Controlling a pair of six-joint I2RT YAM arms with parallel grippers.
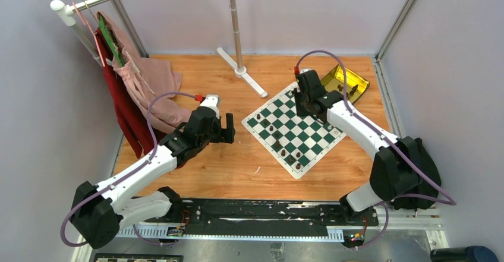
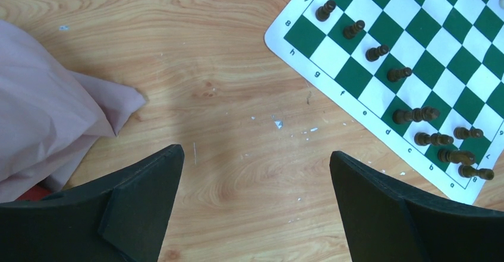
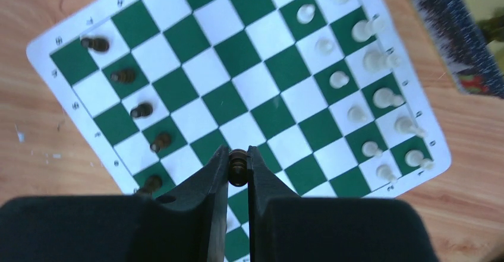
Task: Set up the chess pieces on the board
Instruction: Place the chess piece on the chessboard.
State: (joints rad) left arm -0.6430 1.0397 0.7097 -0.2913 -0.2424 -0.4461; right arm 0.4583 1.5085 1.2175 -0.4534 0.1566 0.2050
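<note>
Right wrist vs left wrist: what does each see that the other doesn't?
Right wrist only: a dark piece pinched in the jaws of the right gripper, and the rows of white pieces on their side. Left wrist only: the pink cloth and the left gripper, jaws wide open over the table. Both: the board and the dark pieces standing along one edge.

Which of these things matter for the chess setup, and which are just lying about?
Job: board, dark pieces, white pieces, dark piece in right gripper, gold tin (seems to hold more pieces).
Lying about: pink cloth, red cloth, pole stand.
</note>
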